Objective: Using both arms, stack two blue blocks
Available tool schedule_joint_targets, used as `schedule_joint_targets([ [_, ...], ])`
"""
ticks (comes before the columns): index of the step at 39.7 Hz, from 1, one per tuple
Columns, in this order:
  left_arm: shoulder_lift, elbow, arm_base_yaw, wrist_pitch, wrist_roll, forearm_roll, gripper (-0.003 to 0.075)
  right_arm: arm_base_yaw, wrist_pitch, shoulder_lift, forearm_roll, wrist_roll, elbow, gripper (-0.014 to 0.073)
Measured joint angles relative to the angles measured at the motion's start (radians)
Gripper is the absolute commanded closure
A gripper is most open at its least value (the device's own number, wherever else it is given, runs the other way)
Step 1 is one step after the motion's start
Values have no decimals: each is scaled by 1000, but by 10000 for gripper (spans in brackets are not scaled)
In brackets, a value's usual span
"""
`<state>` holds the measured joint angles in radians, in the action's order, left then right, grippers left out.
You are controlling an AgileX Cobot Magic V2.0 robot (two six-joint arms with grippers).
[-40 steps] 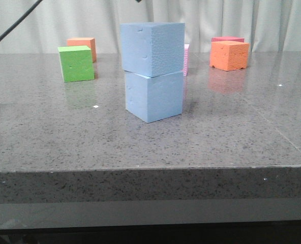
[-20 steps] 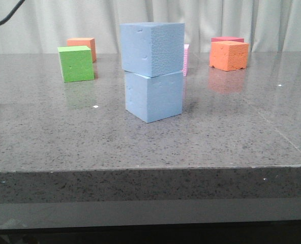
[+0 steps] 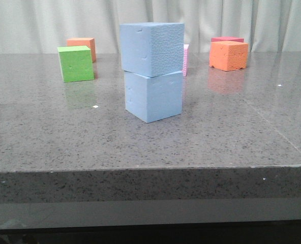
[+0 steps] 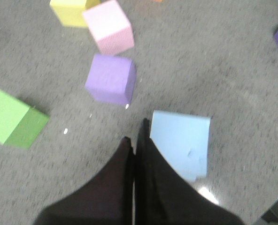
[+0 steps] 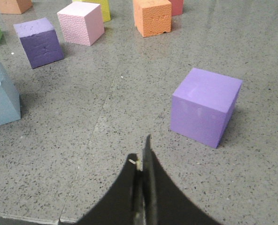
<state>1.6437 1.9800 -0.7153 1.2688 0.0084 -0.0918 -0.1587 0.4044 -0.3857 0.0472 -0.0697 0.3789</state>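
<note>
Two light blue blocks stand stacked in the middle of the table in the front view: the upper block (image 3: 151, 48) rests on the lower block (image 3: 154, 95), turned slightly. No gripper shows in the front view. In the left wrist view my left gripper (image 4: 135, 136) is shut and empty, high above the table, with the top of the blue stack (image 4: 182, 142) just beside its fingertips. In the right wrist view my right gripper (image 5: 141, 154) is shut and empty over bare table, and the blue stack (image 5: 0, 96) shows at that picture's edge, well away from it.
Front view: a green cube (image 3: 76, 63), orange cubes (image 3: 82, 47) (image 3: 228, 55), a pink cube (image 3: 185, 58) behind the stack, a red one (image 3: 227, 39). A purple cube (image 5: 205, 106) lies close to my right gripper. Purple (image 4: 111, 78), pink (image 4: 108, 26), green (image 4: 14, 119) cubes lie under the left wrist.
A black cable at the front view's upper left has drawn out of the frame. The blue stack has not moved.
</note>
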Motion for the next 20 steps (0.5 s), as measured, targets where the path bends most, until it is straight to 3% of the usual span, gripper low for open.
schedule_joint_targets([
  [10,-215,-265,0,-45,-15,-7,741,0,0,0,0,0,0,631],
  [20,-516,-591,0,-234,-16,-9,741,0,0,0,0,0,0,631],
])
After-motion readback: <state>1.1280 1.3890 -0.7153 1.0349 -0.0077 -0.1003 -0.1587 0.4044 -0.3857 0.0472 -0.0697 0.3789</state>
